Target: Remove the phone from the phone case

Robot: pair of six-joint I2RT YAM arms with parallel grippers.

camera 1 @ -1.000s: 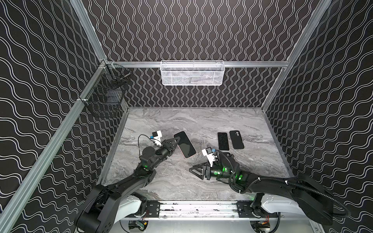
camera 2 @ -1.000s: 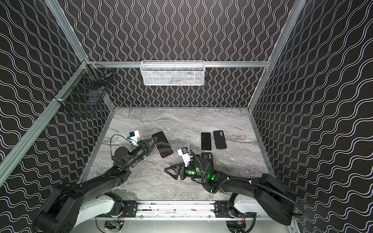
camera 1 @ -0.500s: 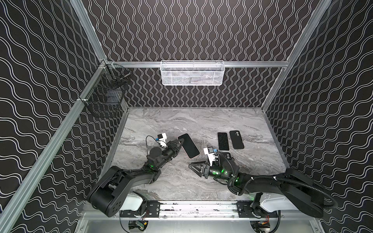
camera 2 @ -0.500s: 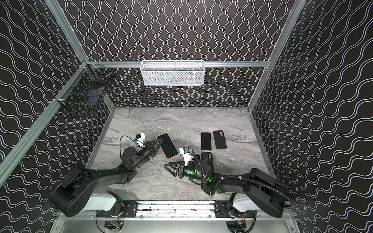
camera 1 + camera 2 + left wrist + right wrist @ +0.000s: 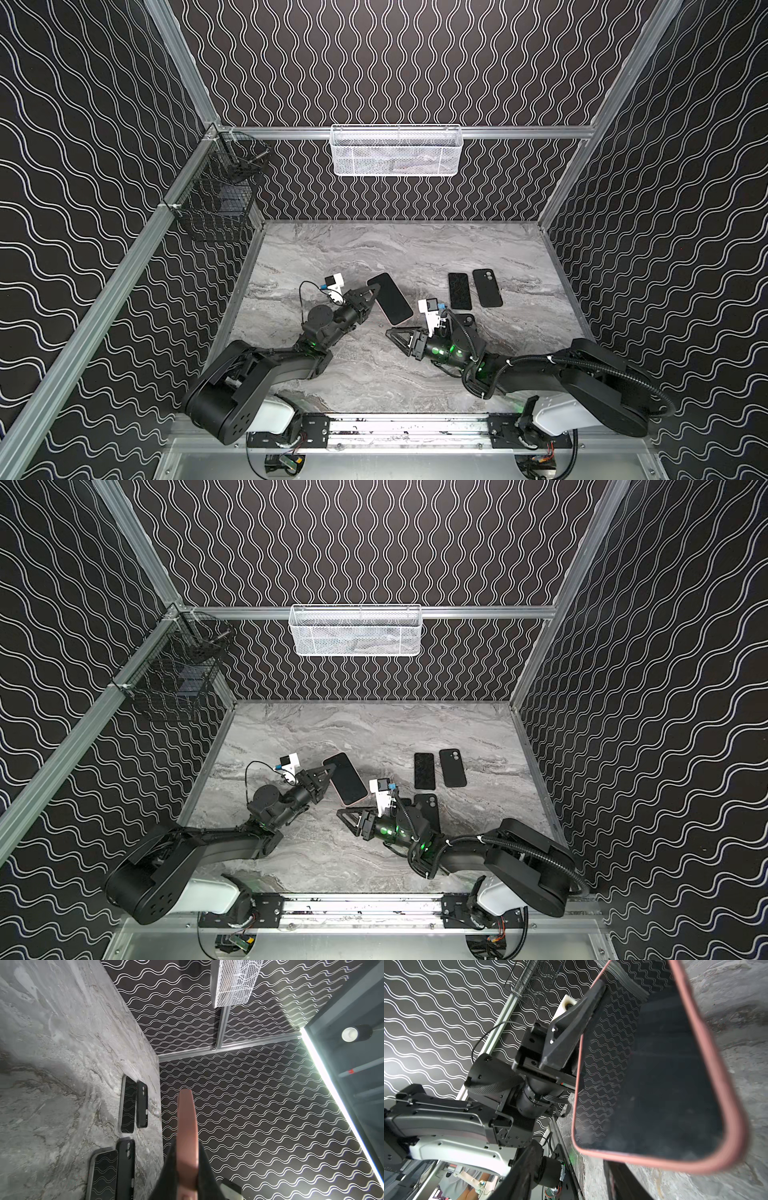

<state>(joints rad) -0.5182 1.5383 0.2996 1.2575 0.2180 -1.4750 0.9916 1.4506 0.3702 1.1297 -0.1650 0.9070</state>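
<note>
The left end effector (image 5: 369, 291) is clamped tight on the phone (image 5: 390, 299) near its far corner. It holds the phone clear of the tabletop (image 5: 374, 245), with the screen turned toward the right arm. The phone sits fully inside its pink case (image 5: 187, 1122). In the right wrist view the pink rim runs unbroken round the glass, so I judge that no corner has been freed yet.

The right end effector (image 5: 392, 334) hangs just beside the phone's near end, its fingers apart with nothing between them. Whether a fingertip already touches the case I cannot tell, because the near edge is blurred.

The step in hand looks like the approach for the peel: one arm presents the cased phone and the other comes in to work on it. The next move calls for the right fingers to catch the case lip at the free near corner and bend it back off the glass. The left grip pinches case and phone together, so the peel probably has to start away from that hold.
</note>
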